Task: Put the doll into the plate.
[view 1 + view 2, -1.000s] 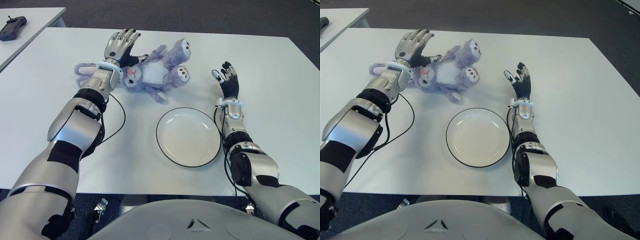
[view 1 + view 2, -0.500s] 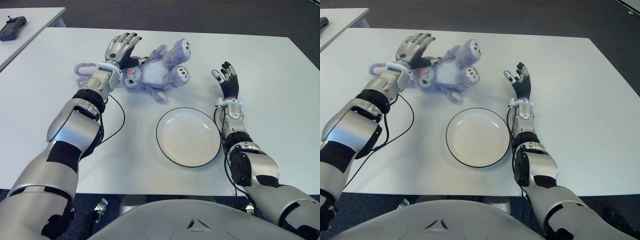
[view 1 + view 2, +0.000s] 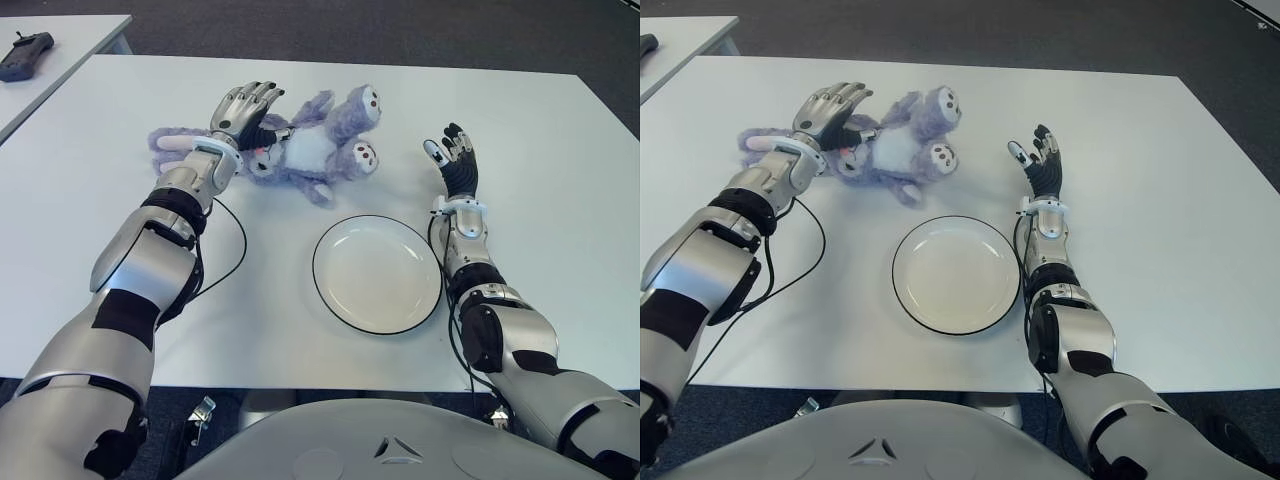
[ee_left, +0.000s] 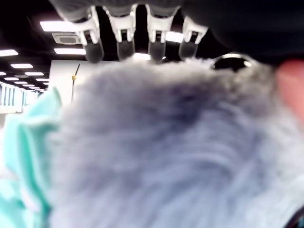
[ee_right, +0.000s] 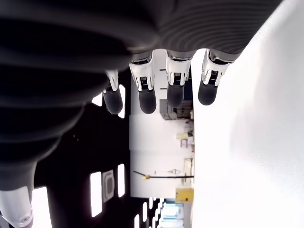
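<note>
The doll (image 3: 305, 150) (a purple plush with a white belly) lies on its back on the white table (image 3: 560, 180), at the far left of the plate (image 3: 377, 272) and well apart from it; its 2 feet point toward the table's middle and its long ears trail off to the robot's left. The left hand (image 3: 243, 108) sits over the doll's head, fingers (image 4: 124, 43) held open over the fur; in the left wrist view 4 fingertips show just past the plush, which fills the picture, but I cannot tell whether they truly clamp it. The plate is round, white with a dark rim, empty, near the table's front edge; nothing lies between it and the doll except bare table. A black cable (image 3: 236, 240) loops over the table beside the left forearm, close to the plate's left. The right hand (image 3: 453, 160) shows to the right of the plate and a little beyond it, fingers straight and spread, holding nothing. On a second table at far left lies a dark controller (image 3: 24, 55).
</note>
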Controlling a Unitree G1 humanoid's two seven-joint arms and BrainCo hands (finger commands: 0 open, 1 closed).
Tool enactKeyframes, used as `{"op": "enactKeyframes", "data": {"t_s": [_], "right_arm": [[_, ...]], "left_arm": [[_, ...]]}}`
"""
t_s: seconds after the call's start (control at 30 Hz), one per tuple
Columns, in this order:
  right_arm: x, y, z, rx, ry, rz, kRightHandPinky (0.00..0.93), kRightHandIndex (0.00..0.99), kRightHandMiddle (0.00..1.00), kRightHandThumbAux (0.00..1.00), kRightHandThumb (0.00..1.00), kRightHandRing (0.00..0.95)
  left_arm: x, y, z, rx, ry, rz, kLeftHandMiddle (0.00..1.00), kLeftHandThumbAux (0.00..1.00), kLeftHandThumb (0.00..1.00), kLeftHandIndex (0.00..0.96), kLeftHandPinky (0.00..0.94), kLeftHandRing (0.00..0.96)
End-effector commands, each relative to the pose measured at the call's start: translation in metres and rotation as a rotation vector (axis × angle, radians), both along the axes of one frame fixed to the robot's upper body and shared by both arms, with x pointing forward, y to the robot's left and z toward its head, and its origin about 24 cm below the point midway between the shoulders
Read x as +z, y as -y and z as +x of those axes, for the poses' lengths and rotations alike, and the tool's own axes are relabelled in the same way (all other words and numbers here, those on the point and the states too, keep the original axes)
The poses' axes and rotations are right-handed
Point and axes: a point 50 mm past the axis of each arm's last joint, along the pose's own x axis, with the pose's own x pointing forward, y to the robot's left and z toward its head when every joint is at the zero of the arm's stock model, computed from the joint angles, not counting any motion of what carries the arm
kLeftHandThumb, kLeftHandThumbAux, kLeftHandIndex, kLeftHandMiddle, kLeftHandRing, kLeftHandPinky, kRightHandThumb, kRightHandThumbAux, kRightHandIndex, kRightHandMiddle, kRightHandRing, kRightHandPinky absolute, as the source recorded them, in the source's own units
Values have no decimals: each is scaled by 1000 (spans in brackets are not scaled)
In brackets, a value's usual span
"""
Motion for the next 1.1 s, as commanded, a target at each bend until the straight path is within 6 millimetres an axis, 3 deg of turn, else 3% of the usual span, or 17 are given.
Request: {"op": "enactKeyframes", "data": {"t_s": [0.03,1.1], "right_arm": [[-151,-9,-140,-78,-620,130,2,82,89,603,0,47],[-151,-10,-139,-96,-614,141,20,73,85,615,0,51]], "left_arm": [[-42,-5,-20,-40,-206,16,0,186,251,0,0,0],[-58,-3,-42,-167,-304,-8,0,204,235,0,0,0]]}}
